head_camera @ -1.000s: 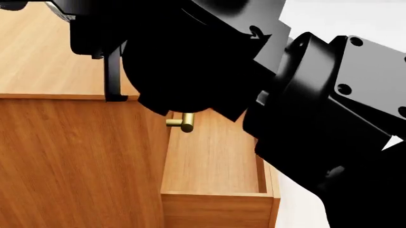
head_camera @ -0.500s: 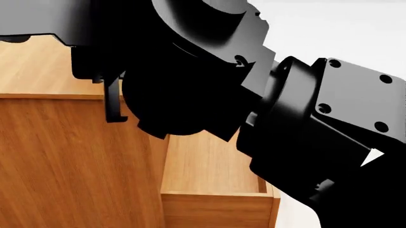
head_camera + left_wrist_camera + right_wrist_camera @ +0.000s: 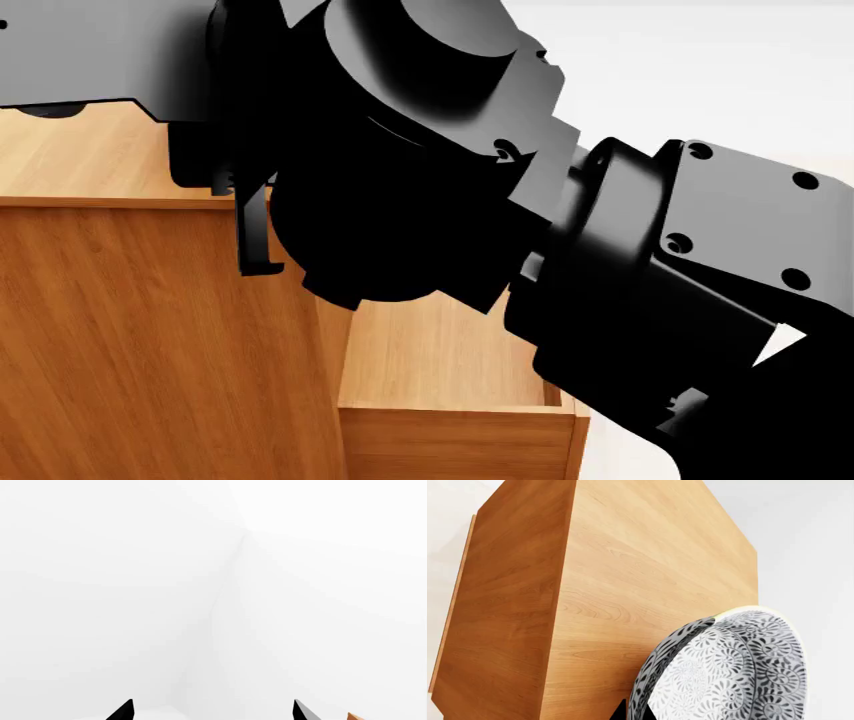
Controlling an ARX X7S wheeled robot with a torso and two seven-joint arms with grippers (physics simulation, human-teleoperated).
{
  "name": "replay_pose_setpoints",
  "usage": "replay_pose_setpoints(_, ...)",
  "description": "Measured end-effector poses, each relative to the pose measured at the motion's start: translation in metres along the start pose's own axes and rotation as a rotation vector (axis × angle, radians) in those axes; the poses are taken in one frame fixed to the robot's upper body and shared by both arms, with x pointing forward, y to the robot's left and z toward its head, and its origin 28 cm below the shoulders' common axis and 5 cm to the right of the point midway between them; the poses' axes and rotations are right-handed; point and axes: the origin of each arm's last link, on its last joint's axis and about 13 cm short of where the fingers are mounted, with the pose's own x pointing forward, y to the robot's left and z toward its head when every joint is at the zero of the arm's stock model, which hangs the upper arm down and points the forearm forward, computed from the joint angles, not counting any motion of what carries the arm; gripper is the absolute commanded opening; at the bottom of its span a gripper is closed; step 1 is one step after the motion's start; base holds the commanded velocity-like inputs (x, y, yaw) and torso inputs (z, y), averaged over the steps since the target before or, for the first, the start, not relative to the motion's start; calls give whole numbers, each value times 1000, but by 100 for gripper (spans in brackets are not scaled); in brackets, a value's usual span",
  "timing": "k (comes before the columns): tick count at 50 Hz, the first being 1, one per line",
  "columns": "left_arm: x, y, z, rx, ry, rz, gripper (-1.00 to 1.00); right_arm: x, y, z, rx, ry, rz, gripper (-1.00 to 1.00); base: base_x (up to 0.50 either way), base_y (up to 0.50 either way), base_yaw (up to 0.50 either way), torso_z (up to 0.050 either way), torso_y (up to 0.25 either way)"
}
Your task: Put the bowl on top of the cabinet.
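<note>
The bowl (image 3: 730, 672), white with a dense dark grey floral pattern, stands on edge in the right wrist view. My right gripper (image 3: 639, 711) is shut on its wall, one fingertip on each side. Behind it lies the cabinet's flat orange-brown top (image 3: 647, 565). In the head view my right arm (image 3: 441, 150) reaches over the cabinet (image 3: 147, 340) and hides the bowl; one black finger (image 3: 256, 238) hangs in front of the cabinet's top edge. My left gripper (image 3: 212, 711) is open, with nothing between its fingertips and white walls beyond.
One drawer (image 3: 441, 345) of the cabinet stands pulled out to the right, below the arm. The cabinet's side (image 3: 500, 625) drops away to a white floor. A sliver of orange wood (image 3: 354, 716) shows at the edge of the left wrist view.
My right arm has shifted down and slightly right in the head view, and its hanging finger has dropped lower over the cabinet's near side. The brass handle seen one second ago is now hidden behind the arm.
</note>
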Motion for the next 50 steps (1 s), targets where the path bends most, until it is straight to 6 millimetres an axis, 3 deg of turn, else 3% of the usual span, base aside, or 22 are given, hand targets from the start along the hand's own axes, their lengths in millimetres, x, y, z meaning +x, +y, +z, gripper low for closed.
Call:
replay_pose_setpoints(15, 0, 0, -1, 0, 1, 0, 100, 1, 1, -1, -5, -1, -6, -100, 0, 0, 0, 0, 0)
replay_pose_setpoints(16, 0, 0, -1, 0, 1, -1, 100, 1, 1, -1, -6, -1, -7, 100, 0, 0, 0, 0, 0)
replay_pose_setpoints(50, 0, -1, -2, 1, 3, -9, 100, -13, 9, -11, -56, -18, -114, 100, 0, 0, 0, 0, 0)
